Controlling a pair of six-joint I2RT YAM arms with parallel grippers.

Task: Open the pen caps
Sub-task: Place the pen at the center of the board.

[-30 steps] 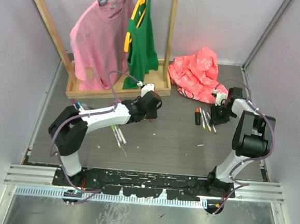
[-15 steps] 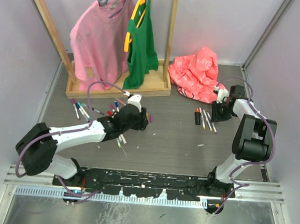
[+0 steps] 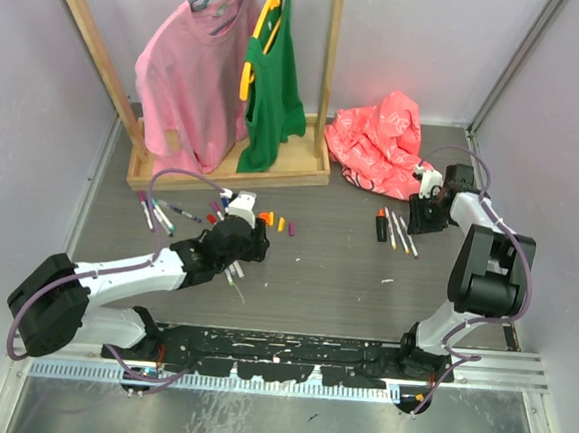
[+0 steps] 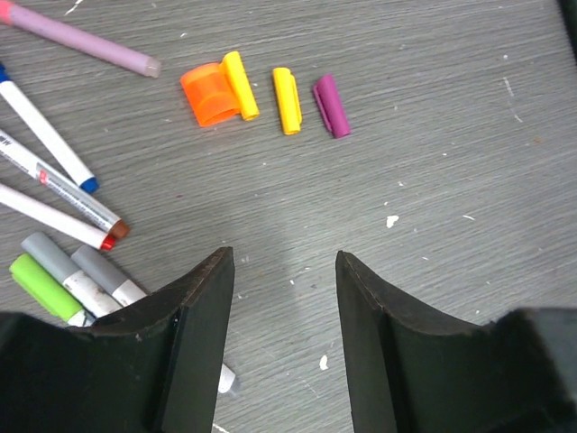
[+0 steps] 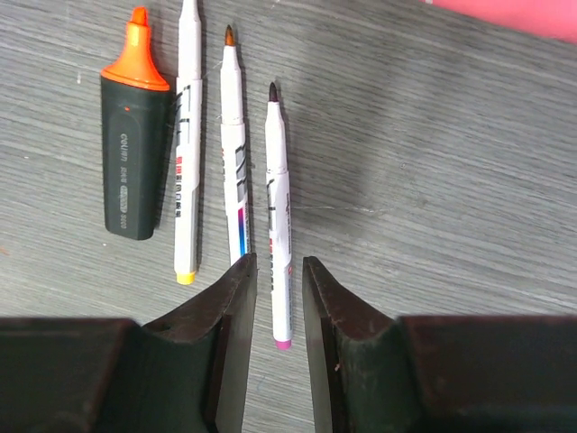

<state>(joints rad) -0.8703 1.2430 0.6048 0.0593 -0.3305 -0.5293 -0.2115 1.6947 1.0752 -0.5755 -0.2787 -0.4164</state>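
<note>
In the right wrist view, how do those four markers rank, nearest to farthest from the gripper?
1. Purple-ended pen, showing through the gap between the fingers of the right gripper.
2. Brown-tipped pen, just left of it.
3. Yellow-ended pen, further left.
4. Black highlighter, far left.

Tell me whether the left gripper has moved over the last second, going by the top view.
Yes. The left gripper has drawn back toward the near edge of the table, away from the wooden rack base.
</note>
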